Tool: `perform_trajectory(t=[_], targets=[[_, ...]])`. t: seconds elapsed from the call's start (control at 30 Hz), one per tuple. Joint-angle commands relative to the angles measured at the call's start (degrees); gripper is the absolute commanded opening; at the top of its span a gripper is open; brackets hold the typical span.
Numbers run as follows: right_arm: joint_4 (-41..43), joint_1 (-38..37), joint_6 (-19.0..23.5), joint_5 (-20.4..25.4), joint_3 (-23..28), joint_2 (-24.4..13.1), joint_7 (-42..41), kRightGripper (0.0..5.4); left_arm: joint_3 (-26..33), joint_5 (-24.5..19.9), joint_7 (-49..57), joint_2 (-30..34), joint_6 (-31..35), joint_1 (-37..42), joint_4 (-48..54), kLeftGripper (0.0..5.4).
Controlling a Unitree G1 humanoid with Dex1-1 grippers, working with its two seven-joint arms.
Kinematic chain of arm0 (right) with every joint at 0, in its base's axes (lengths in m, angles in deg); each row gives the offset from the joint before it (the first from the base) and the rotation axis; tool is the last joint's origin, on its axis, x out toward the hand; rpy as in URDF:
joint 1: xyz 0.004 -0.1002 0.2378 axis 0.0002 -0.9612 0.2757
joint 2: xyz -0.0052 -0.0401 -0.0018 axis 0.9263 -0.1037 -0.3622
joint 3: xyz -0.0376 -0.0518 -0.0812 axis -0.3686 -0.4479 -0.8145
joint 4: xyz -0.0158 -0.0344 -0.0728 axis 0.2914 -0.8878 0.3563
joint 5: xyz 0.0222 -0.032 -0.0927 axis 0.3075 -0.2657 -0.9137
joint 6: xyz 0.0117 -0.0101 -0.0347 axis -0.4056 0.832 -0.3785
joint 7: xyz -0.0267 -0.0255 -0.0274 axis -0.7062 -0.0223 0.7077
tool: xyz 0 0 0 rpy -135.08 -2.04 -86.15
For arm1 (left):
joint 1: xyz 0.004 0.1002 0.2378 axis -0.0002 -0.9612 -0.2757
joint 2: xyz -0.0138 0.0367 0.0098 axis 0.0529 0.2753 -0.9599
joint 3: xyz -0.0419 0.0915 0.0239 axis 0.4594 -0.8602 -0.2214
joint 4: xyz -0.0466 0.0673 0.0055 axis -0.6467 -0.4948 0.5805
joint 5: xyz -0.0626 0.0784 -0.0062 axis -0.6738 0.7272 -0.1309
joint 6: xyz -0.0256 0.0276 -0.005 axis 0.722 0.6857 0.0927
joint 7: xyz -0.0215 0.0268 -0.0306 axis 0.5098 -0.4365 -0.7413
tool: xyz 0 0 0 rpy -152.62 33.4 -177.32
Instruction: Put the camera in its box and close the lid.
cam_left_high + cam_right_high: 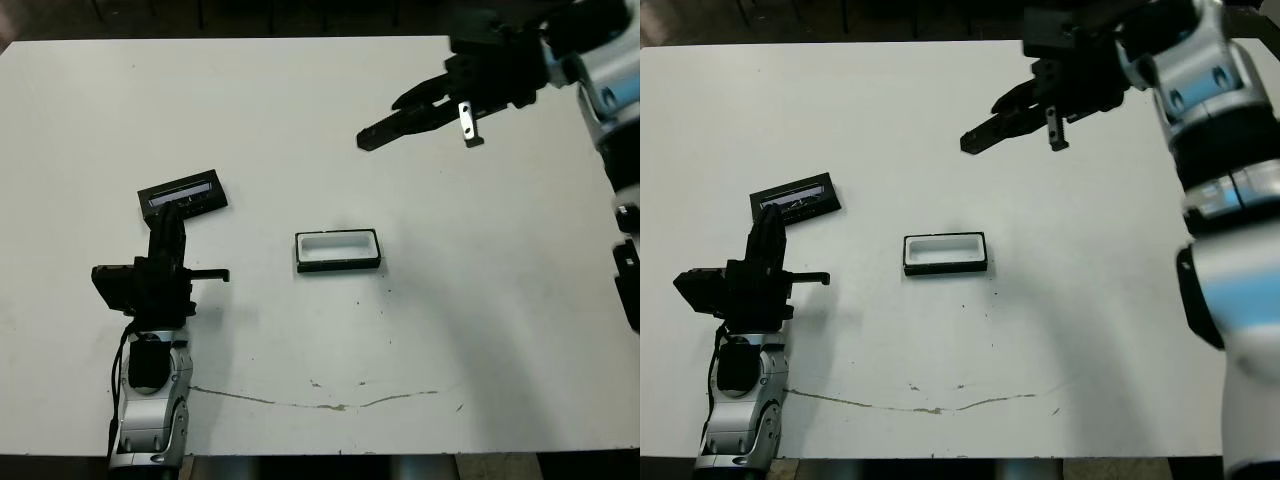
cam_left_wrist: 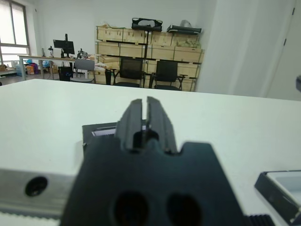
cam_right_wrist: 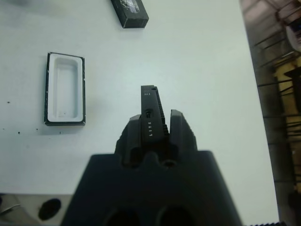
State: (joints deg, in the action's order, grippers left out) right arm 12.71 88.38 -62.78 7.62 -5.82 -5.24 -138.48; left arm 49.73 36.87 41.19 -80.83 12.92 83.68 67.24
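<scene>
Above the table's far right, the right gripper (image 3: 155, 123) holds the camera (image 3: 151, 110) clamped between its fingers, the bar jutting past the fingertips.

Nearer the robot and toward its left lies the box (image 1: 338, 250), open, white lining up, its long axis running left to right across the white table (image 1: 300, 120); the camera looks to need lowering along that axis. Nothing stands between them. The lid (image 1: 182, 193) lies tilted well left of the box, just beyond the left gripper (image 1: 167, 215), whose fingers sit nearly together and empty (only a thin slit shows in the wrist view).
</scene>
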Motion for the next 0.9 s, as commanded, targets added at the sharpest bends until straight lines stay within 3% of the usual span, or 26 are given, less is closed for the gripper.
perform_trajectory(t=[0.03,0.17,0.37,0.43,0.6,0.7,0.83,0.9], targets=[[8.23,-5.62,1.17,0.92,2.47,-1.31,1.78,0.18,0.16,0.21,-0.06,0.55,1.1,-1.13,-0.23,0.0],[19.56,-12.26,1.77,0.66,4.68,-2.46,5.63,0.18,0.16,0.47,0.1,0.58,1.18,-1.18,-0.09,0.0],[35.96,-24.07,-2.36,-1.94,6.1,-3.7,13.23,0.18,0.16,0.39,-0.06,0.62,1.2,-1.3,0.0,0.0],[38.69,-27.35,-5.66,-2.63,6.11,-3.71,15.29,0.18,0.21,0.39,-0.17,0.72,0.85,-1.27,-0.16,0.0],[37.73,-32.43,-18.66,-4.18,5.92,-3.16,19.77,0.18,0.37,-0.29,-0.58,0.67,0.49,-1.24,-0.53,0.0],[33.72,-34.08,-29.91,-5.94,5.82,-2.89,23.52,0.18,0.45,-0.22,-0.67,0.7,0.67,-1.34,-0.47,0.0],[24.15,-34.33,-49.08,-8.43,5.3,-2.16,28.72,0.18,0.47,0.31,-0.4,0.66,0.74,-1.36,-0.55,0.0],[21.59,-34.34,-54.02,-10.96,4.83,-2.72,30.72,0.18,0.46,0.36,-0.2,0.51,1.06,-1.44,-0.38,0.0]])
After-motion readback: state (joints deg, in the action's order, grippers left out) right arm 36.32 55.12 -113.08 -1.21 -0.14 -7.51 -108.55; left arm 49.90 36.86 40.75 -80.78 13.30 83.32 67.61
